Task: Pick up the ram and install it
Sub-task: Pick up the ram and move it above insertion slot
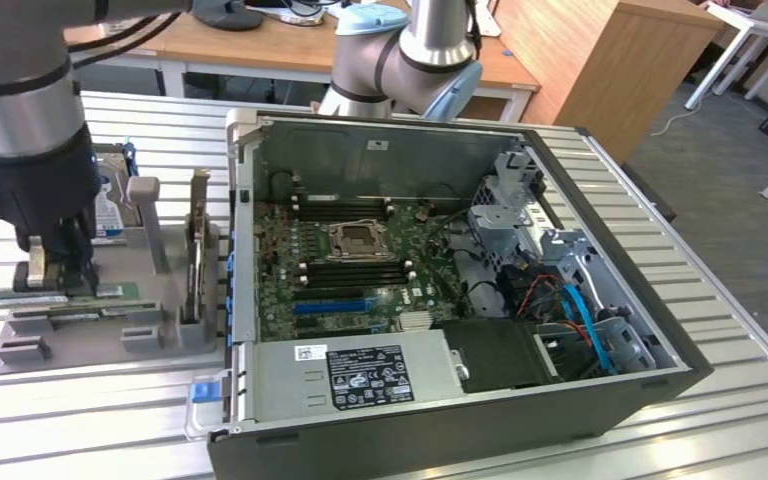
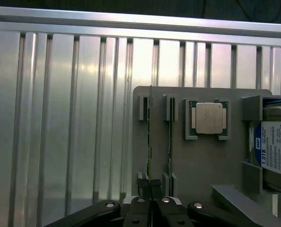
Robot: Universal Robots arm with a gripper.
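Hand [image 2: 150, 204] pinching the ram [image 2: 149, 137], which is held on edge above a grey holder [image 2: 201, 165] on the bench [image 2: 60, 118].
Fingers are pressed together on the thin green board; it is already lifted out of its slots. Holder still carries a second stick [image 2: 170, 137] just beside it, a silver processor chip [image 2: 208, 118] in a square pocket, and a hard drive [image 2: 275, 149] in a side bay.

- The gripper [image 2: 151, 202] is pinched tight on the thin edge of the ram [image 2: 149, 137], which is held on edge above its empty slot in the gray holder [image 2: 197, 165].
- A 2nd stick [image 2: 170, 132] stands in the next slot, just beside it.
- Beyond that stick lie a square silver processor chip [image 2: 209, 118] and a hard drive [image 2: 275, 151].
- The holder rests on a ribbed metal table [image 2: 60, 118].
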